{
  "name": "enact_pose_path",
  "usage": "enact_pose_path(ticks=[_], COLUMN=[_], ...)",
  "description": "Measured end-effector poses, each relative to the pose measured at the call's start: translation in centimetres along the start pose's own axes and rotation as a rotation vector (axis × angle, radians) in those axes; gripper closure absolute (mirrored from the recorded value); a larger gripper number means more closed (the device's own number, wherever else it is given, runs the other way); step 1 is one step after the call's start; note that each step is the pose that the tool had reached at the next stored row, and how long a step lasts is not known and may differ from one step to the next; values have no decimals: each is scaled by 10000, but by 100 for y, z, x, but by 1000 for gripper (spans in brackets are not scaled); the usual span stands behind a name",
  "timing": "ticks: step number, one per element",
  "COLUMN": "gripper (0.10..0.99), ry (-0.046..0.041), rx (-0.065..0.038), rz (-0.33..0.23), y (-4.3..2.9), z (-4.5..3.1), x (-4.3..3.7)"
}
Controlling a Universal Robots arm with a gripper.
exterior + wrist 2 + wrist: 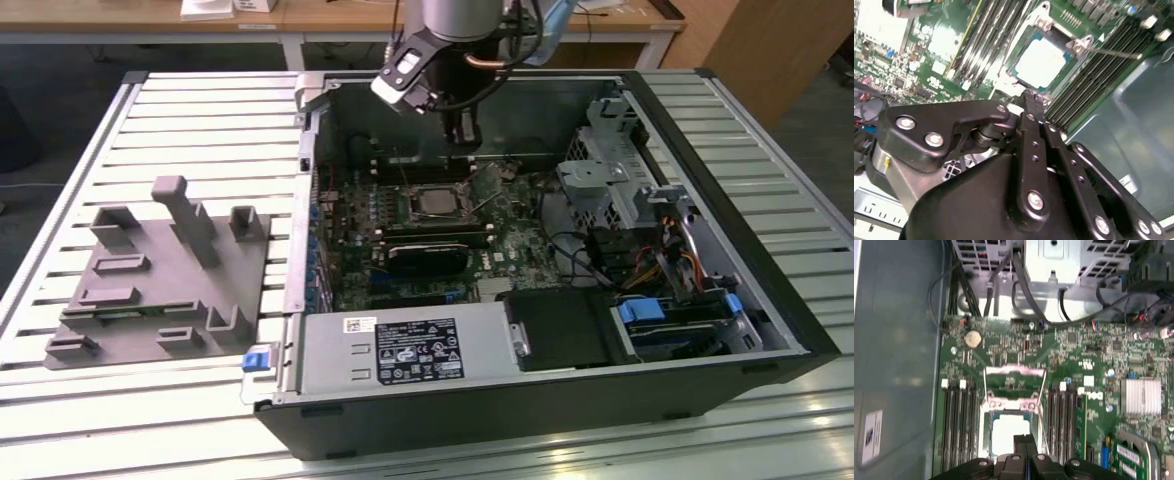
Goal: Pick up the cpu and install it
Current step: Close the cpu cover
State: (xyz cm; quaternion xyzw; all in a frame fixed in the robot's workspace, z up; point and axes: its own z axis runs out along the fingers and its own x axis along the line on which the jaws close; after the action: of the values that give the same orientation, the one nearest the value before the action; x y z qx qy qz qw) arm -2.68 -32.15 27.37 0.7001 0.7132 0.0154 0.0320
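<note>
Grey fixture (154, 275): on the slatted table, at the exterior view's left of the open case (534, 415).
Cpu (434, 203): flat in the motherboard socket, with the socket frame (1014, 374) swung open. In the first wrist view the fingertips (1020, 442) hide its near edge.
Gripper (463, 138): hangs above the cpu, fingers pressed together, nothing between them.
Cables (594, 250): exterior view's right, tangled and hard to trace.

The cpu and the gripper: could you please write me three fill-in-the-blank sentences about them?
The cpu lies in the ____ of the motherboard.
The gripper hangs close to the cpu, and its fingers are ____.
The grey fixture stands on the exterior view's ____ side of the computer case.
Missing words: socket; shut; left.
</note>
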Motion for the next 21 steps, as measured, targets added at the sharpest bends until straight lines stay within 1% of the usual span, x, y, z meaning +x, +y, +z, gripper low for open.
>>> enact_pose_path(ticks=[2, 3, 6, 14, 21], gripper=[980, 980, 980, 980, 980], ry=[3, 4, 3, 11, 12], rx=[56, 60, 62, 58, 59], rz=[-2, -3, -38, -176, -176], y=[62, 76, 115, 264, 363], z=[7, 11, 25, 65, 132], x=[-1, -1, -2, 0, 28])
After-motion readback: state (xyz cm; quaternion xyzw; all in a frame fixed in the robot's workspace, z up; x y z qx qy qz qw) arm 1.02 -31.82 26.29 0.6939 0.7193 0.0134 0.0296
